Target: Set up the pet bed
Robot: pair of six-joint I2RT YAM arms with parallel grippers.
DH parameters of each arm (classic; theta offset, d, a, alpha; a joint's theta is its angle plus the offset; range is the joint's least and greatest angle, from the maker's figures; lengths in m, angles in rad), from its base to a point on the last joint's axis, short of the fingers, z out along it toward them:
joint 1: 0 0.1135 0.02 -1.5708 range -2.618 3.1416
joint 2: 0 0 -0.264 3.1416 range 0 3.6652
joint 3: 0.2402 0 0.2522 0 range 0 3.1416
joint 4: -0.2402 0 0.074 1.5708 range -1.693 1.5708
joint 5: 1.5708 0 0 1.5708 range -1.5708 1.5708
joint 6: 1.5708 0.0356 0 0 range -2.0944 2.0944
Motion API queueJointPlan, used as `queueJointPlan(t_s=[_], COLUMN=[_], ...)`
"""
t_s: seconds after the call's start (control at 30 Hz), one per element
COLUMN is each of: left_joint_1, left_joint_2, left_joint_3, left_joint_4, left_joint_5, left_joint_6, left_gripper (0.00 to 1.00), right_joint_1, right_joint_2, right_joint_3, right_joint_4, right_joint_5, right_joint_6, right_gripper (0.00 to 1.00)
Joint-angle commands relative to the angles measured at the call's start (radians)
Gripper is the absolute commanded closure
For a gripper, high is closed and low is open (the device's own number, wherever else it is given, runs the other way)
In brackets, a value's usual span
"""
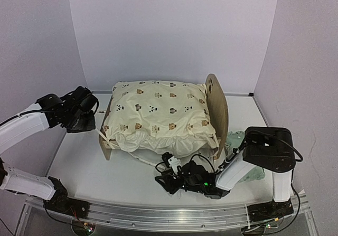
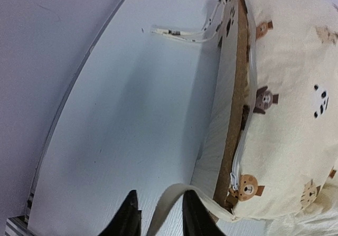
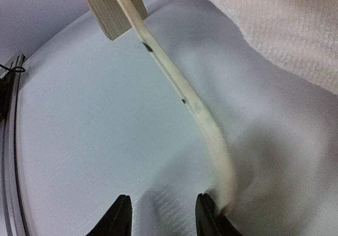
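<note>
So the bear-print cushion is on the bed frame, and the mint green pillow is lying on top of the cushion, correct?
Not quite. The cushion is on the bed frame, but the mint green pillow is not on top of it. The top external view shows the pillow lying on the table, to the right of the bed.

Soft, even light is cast from overhead, and the white counter is rendered bright. A diffuse shadow is laid beside the bed in the left wrist view. In the right wrist view the strap is smeared at its lower end (nearest the lens).
</note>
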State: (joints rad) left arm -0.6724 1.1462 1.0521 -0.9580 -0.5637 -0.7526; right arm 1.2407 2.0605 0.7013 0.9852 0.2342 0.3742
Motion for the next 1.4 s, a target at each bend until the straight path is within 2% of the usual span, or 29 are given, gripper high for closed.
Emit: queueJointPlan(t_s=[0.0,0.03,0.07,0.13,0.3,0.43,0.47,0.53,0.67,0.8,0.97,1.07,1.13,1.23,1.37], left_joint_1=[0.021,0.021,0.021,0.020,0.020,0.020,0.020,0.020,0.020,0.020,0.020,0.020,0.020,0.020,0.020], left_joint_2=[-0.119,-0.140,-0.158,-0.178,-0.124,-0.069,-0.061,-0.035,0.030,0.095,0.070,0.065,0.071,0.062,0.043], left_joint_3=[0.038,0.043,0.045,0.051,0.054,0.038,0.034,0.036,0.062,0.084,0.037,0.019,0.013,-0.005,-0.024], left_joint_4=[0.029,0.034,0.045,0.065,0.102,0.230,0.264,0.301,0.331,0.320,0.377,0.364,0.352,0.365,0.377], left_joint_5=[-0.080,-0.081,-0.084,-0.083,-0.061,0.074,0.098,0.106,0.118,0.141,0.206,0.197,0.199,0.215,0.230], left_joint_6=[0.003,0.011,0.021,0.035,0.058,0.151,0.171,0.202,0.243,0.231,0.240,0.237,0.224,0.220,0.220], left_gripper=[0.38,0.25,0.17,0.10,0.11,0.15,0.15,0.16,0.14,0.14,0.16,0.16,0.16,0.18,0.20], right_joint_1=[0.006,0.006,0.006,0.006,0.006,-0.001,-0.010,-0.038,-0.159,-0.281,-0.409,-0.493,-0.525,-0.534,-0.534], right_joint_2=[-0.056,-0.086,-0.122,-0.217,-0.464,-0.635,-0.670,-0.731,-0.787,-0.812,-0.754,-0.733,-0.711,-0.671,-0.634], right_joint_3=[0.001,0.001,0.006,0.025,0.109,0.216,0.236,0.272,0.364,0.427,0.525,0.534,0.535,0.541,0.534], right_joint_4=[-0.124,-0.162,-0.217,-0.337,-0.739,-1.066,-1.119,-1.200,-1.376,-1.437,-1.530,-1.545,-1.546,-1.546,-1.518], right_joint_5=[-0.028,-0.020,-0.015,-0.008,0.069,0.226,0.245,0.295,0.374,0.421,0.502,0.411,0.354,0.294,0.201], right_joint_6=[-0.071,-0.089,-0.107,-0.138,-0.207,-0.239,-0.247,-0.255,-0.245,-0.243,-0.243,-0.213,-0.199,-0.190,-0.181], right_gripper=[0.46,0.41,0.38,0.33,0.22,0.08,0.03,0.02,0.02,0.02,0.03,0.10,0.20,0.31,0.40])
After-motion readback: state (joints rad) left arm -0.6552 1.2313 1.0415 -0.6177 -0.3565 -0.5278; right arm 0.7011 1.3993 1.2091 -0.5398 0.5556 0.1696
